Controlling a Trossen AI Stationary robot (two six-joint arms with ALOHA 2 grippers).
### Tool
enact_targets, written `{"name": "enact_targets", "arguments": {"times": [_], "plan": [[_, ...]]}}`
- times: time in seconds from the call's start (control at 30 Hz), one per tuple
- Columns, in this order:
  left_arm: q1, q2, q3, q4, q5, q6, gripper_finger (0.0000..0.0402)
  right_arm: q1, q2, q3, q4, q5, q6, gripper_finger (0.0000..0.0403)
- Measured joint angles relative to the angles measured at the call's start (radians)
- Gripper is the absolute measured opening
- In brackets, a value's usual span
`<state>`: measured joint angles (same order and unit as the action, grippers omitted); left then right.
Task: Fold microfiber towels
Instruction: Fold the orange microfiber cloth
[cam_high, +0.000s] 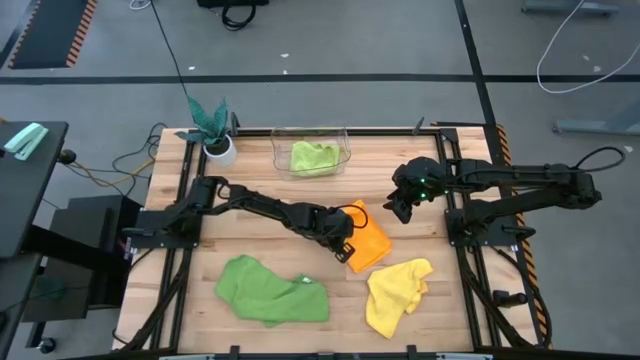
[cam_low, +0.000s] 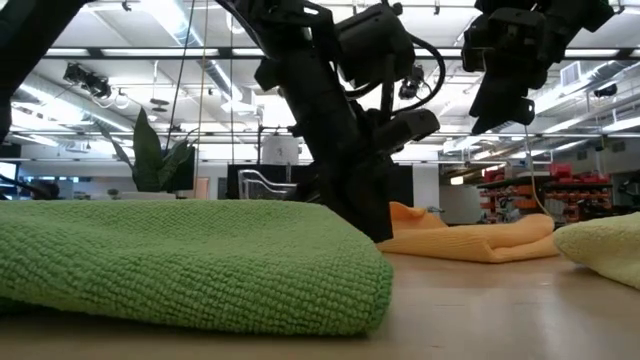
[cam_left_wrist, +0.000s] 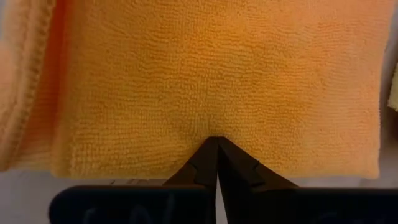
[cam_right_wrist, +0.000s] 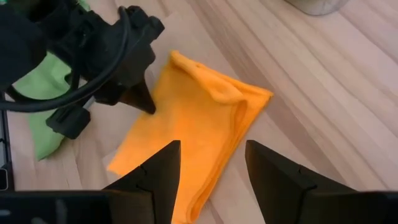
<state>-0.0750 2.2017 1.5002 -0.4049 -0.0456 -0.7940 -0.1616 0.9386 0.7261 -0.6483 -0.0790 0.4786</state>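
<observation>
Towels lie spread across the wooden table, each apart from the next so it can be worked on its own. At the left near edge sits the darker green towel, crumpled and not yet folded. Behind it, toward the back edge, the light lime green towel sits inside the clear plastic bin, which looks like the drop-off for finished ones. At the middle, the left gripper is pressed down at the edge of the orange towel, its fingers drawn together to a point on the hem; they press on the cloth from above, probably to slide the folded towel across the table. The yellow towel waits bunched just beside it. Farthest right, the right gripper hovers above the orange towel, fingers partly open and holding nothing, likely ready to help.
</observation>
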Motion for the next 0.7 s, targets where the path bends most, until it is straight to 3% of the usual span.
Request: {"name": "enact_targets", "arguments": {"times": [0.27, 0.47, 0.7], "plan": [[0.066, 0.002, -0.002, -0.003, -0.024, 0.029, 0.0007, 0.000, 0.000, 0.000, 0.000, 0.000, 0.000, 0.0187], [0.107, 0.003, -0.002, -0.008, -0.028, 0.032, 0.0022, 0.000, 0.000, 0.000, 0.000, 0.000, 0.000, 0.0187], [0.095, -0.009, -0.005, -0.022, -0.043, 0.031, 0.0007, 0.000, 0.000, 0.000, 0.000, 0.000, 0.000, 0.0187]]}}
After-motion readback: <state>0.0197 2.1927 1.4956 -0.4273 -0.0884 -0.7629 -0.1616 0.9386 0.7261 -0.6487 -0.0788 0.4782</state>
